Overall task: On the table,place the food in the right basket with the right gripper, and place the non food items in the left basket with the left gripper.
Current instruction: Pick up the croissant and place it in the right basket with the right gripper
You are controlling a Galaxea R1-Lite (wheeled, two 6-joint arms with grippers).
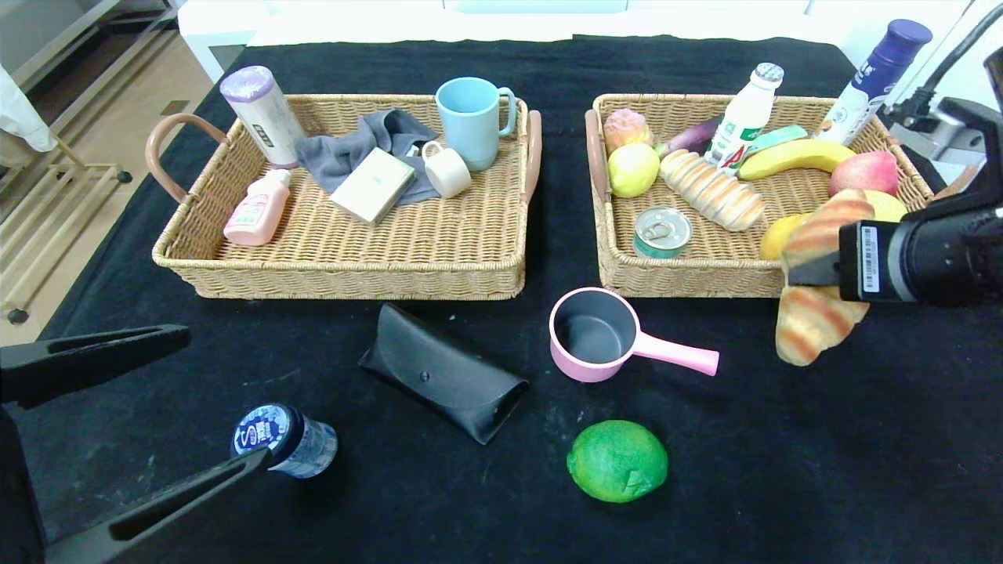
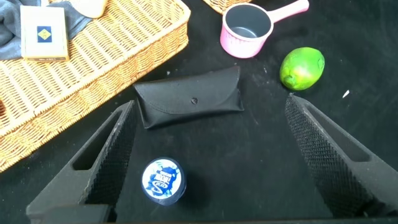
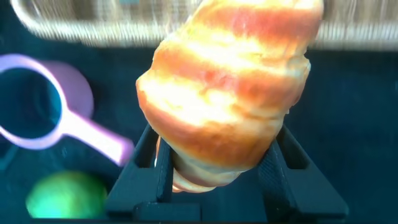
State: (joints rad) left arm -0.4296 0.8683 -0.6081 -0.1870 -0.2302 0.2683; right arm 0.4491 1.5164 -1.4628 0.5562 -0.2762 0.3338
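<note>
My right gripper (image 1: 815,270) is shut on a striped croissant (image 1: 819,313), held in the air over the front right corner of the right basket (image 1: 689,283); the croissant (image 3: 230,87) fills the right wrist view. My left gripper (image 1: 117,423) is open and held up at the front left, with a blue-capped bottle (image 1: 284,440) just beside one finger (image 2: 99,163); the bottle (image 2: 163,181) lies between the fingers. On the cloth lie a black glasses case (image 1: 443,372), a pink saucepan (image 1: 599,333) and a green lime (image 1: 617,460). The left basket (image 1: 353,274) stands behind.
The left basket holds a tumbler (image 1: 261,113), pink bottle (image 1: 258,207), grey cloth (image 1: 356,149), box (image 1: 373,185), blue mug (image 1: 472,121) and small cup (image 1: 447,168). The right basket holds fruit, bread (image 1: 711,189), a can (image 1: 662,232) and bottles.
</note>
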